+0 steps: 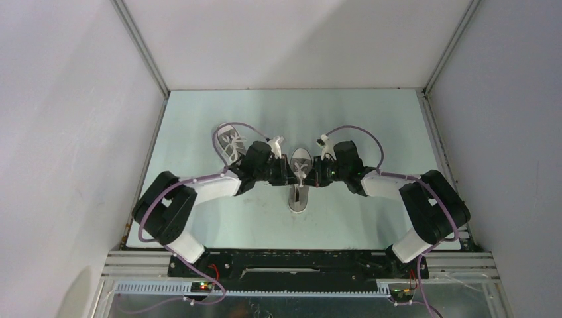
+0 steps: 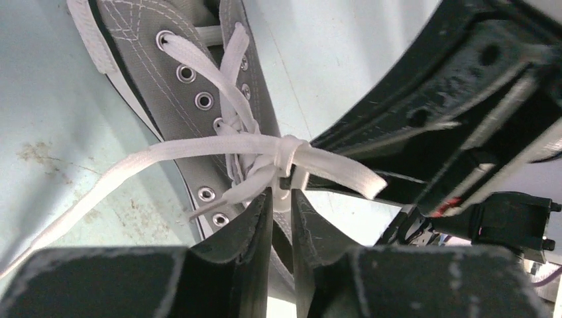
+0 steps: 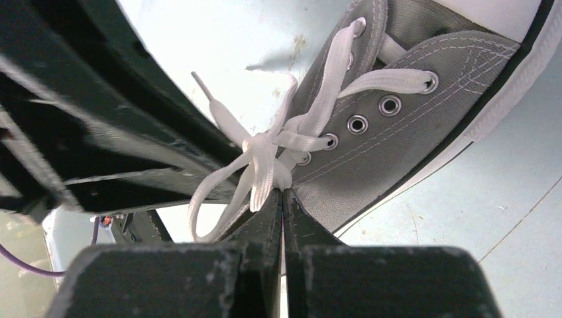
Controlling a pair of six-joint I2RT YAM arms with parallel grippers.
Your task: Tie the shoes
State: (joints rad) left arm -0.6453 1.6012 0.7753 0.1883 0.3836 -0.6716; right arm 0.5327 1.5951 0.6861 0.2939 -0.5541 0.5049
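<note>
Grey shoe: frame centre, between the grippers; second shoe upper left.
Laces: we see one knot, no bow.
Left gripper: narrowly parted at knot.
Right gripper: closed tight; hold unclear.
Next: we judge lace ends need regrasping and looping.

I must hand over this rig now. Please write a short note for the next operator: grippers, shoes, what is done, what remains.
Left gripper: jaws slightly apart, a strand of the white laces in the gap; hold uncertain.
Right gripper: shut, apparently pinching a strand at the knot.
Centre shoe: between both grippers, toe away from the bases.
Second shoe: far left, behind the left arm.
Done: knot pulled on the centre shoe; a loop shows, but whether the bow is complete is unclear.
Left: finish it, then probably the second shoe, whose laces are too small to judge.
</note>
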